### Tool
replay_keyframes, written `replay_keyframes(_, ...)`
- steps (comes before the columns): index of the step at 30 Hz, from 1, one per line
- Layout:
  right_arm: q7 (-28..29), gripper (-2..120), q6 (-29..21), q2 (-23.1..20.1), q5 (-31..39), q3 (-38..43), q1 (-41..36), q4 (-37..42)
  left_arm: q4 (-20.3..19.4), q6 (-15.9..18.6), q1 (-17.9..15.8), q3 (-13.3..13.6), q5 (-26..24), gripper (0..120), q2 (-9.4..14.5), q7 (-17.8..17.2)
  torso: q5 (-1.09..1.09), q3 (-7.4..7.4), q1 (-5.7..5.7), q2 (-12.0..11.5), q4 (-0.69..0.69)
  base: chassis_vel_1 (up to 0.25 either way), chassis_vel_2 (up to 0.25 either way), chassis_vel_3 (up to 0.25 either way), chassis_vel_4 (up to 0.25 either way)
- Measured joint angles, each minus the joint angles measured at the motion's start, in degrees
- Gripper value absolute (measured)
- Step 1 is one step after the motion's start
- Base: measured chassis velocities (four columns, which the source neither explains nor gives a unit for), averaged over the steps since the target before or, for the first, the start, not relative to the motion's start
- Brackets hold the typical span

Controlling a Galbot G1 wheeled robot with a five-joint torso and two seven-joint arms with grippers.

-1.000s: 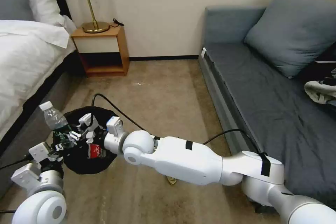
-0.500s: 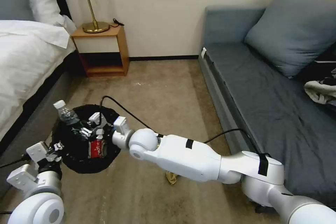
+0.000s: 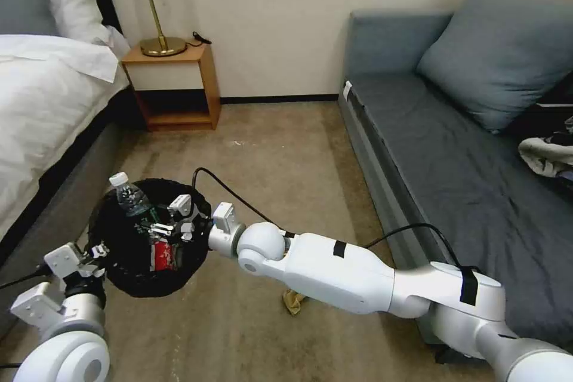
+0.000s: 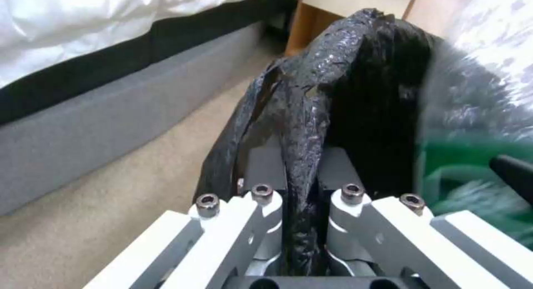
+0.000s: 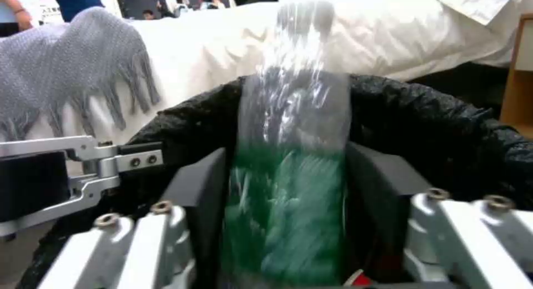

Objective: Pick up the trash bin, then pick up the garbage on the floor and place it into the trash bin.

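Your L gripper [image 4: 302, 176], near left by the bed [image 3: 42, 89], is clamped on the bin's [image 3: 119, 268] black bag rim; the wrist view shows the crinkled plastic pinched between both fingers [image 4: 261, 172].

Your R gripper [image 3: 164, 222] reaches across from the right and sits over the bin's mouth. Its pads [image 5: 191, 185] flank the bottle [image 3: 130, 196], but the wrist view is blurred there, so can't tell if they grip it or are letting go.

The bottle stands tilted, cap [image 3: 118, 179] up and toward the bed, green label low inside the bin.

A red-and-white wrapper [image 3: 166, 255] lies in the bin under the R gripper.

A gold-brown wrapper [image 3: 292, 302] lies on the carpet [image 3: 268, 149], partly under your R forearm, right of the bin.
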Motion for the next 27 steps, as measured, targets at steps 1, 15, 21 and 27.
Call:
replay_keyframes(1,0.0,67,0.0,-0.1,0.0,0.0,0.0,0.2,-0.1,0.0,0.0,0.0,0.0,6,0.0,0.0,0.0,0.0,0.0,0.0,0.0,0.0,0.0,0.0,0.0)
replay_keyframes(15,0.9,100,-0.5,-3.8,1.5,5.6,-0.7,5.4,-0.8,-0.6,1.2,-0.3,0.0,6,-0.3,0.0,0.01,0.0,0.0,0.0,0.01,0.0,0.0,0.0,0.0)
replay_keyframes(21,1.5,100,-1.3,-10.5,5.2,12.9,-0.9,9.9,-0.8,-0.7,1.3,-0.2,0.0,6,-0.5,0.0,0.01,0.0,0.0,0.0,0.0,0.0,0.0,0.0,0.0)
replay_keyframes(27,4.3,100,-3.4,-16.3,5.6,18.9,-2.6,12.9,-0.7,-0.7,1.1,0.1,0.0,6,-0.5,0.0,0.02,0.0,0.0,0.0,0.0,0.0,0.0,0.0,0.0)
